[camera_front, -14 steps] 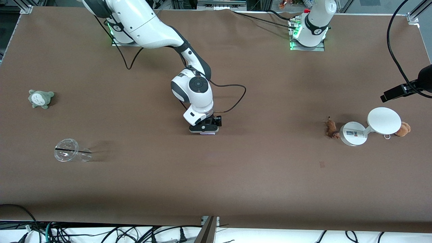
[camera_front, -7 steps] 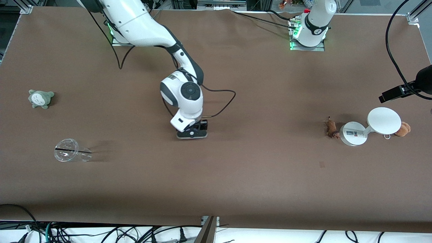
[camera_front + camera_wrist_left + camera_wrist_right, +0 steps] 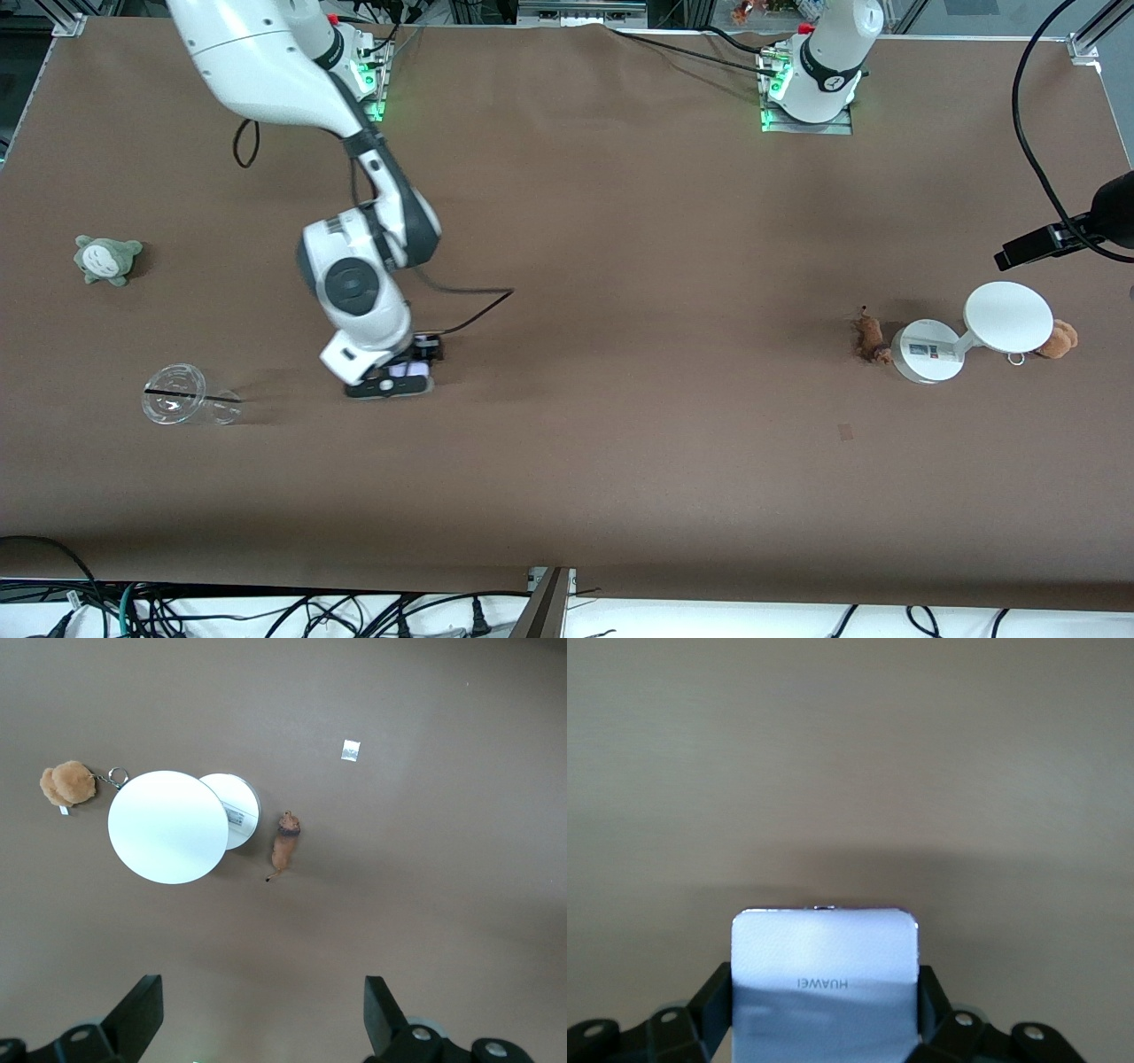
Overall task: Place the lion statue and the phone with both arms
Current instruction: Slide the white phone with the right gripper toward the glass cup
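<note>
My right gripper [image 3: 390,383] is shut on the phone [image 3: 824,983], a pale lavender-white rectangle held by its two long edges. It hangs low over the bare table, beside the clear cup. A sliver of the phone shows in the front view [image 3: 409,368]. The lion statue [image 3: 871,339] lies on the table against the white two-disc stand [image 3: 926,350], toward the left arm's end. My left gripper [image 3: 263,992] is open and empty, high over the table beside the lion statue [image 3: 285,840].
An orange-brown plush bear [image 3: 1059,338] with a key ring lies beside the stand's upper disc [image 3: 1008,317]. A clear plastic cup [image 3: 186,406] stands upright and a grey-green plush [image 3: 106,259] sits toward the right arm's end. A small paper scrap [image 3: 351,750] lies on the table.
My right arm has carried the phone from the table's middle toward the right arm's end, closer to the clear cup. The lion statue and the stand have not moved.
</note>
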`<action>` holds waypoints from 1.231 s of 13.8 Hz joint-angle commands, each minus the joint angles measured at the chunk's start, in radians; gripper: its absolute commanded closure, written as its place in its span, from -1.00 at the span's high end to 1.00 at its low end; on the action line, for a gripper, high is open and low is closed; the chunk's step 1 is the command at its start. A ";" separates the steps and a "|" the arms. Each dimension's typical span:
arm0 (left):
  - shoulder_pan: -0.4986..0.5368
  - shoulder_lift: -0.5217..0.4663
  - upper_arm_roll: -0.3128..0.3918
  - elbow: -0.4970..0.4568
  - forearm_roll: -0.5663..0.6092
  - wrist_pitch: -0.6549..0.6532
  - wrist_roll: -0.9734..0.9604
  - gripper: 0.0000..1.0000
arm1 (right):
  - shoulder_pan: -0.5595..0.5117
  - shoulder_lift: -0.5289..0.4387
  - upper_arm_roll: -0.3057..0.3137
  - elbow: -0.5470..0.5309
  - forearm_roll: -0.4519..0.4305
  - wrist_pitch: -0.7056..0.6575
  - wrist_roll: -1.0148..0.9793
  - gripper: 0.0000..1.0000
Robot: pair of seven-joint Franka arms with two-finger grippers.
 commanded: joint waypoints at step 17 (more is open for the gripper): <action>0.009 0.006 0.002 0.019 -0.037 -0.019 0.026 1.00 | -0.232 -0.063 0.018 -0.224 0.042 0.289 -0.231 1.00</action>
